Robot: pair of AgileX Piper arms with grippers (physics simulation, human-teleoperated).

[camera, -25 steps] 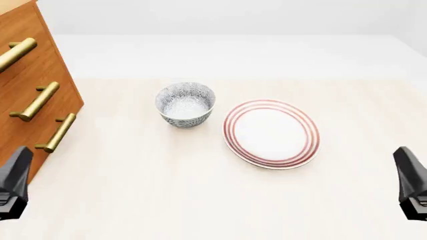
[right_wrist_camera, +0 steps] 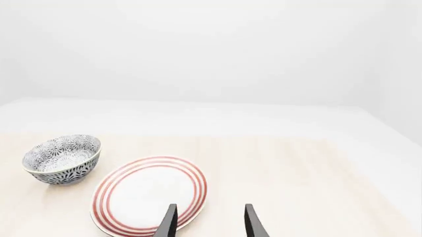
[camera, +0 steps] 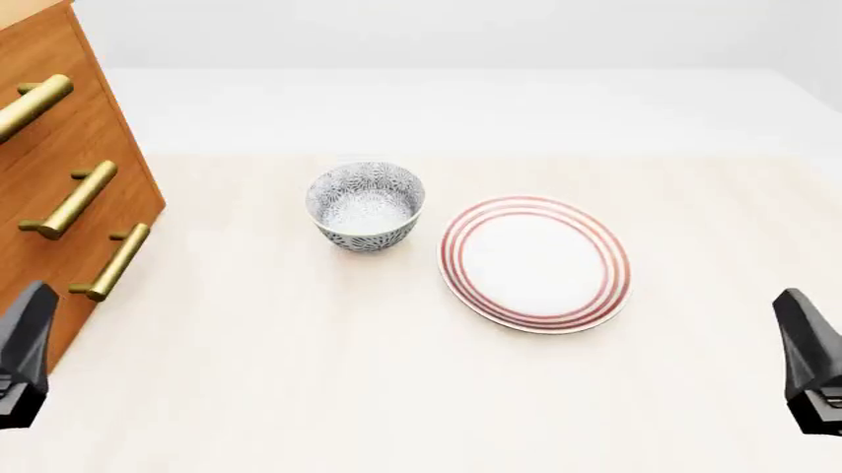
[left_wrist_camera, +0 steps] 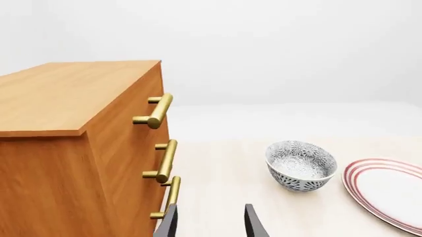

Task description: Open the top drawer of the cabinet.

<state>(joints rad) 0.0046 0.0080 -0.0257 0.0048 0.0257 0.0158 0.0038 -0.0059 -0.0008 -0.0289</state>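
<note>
Orange-brown wood grain marks the cabinet (camera: 59, 187), which stands at the far left of the pale counter (camera: 394, 394) in the front view, its front face carrying three brass bar handles one above the other. The top drawer (left_wrist_camera: 142, 98) sits flush with the cabinet front, shut, with its brass handle (left_wrist_camera: 156, 110) jutting out just under the cabinet's top edge; the two lower handles (left_wrist_camera: 165, 160) line up beneath it.

The left gripper (left_wrist_camera: 210, 223) has its jaws apart, with nothing between them. In the left wrist view the two dark fingertips (left_wrist_camera: 168, 224) show low down near the lowest handle, well below the top drawer's handle and apart from it. In the front view the left gripper (camera: 24, 355) is at the near left edge, just beside the cabinet's lower corner, not touching any handle.

The right gripper (right_wrist_camera: 210, 223) also has its jaws apart and empty. In the front view it (camera: 809, 360) sits at the near right edge, well apart from the cabinet.

Between the arms, a blue-patterned bowl (camera: 365, 206) stands upright just beside a white plate with red rings (camera: 535, 262), the bowl nearer the cabinet
</note>
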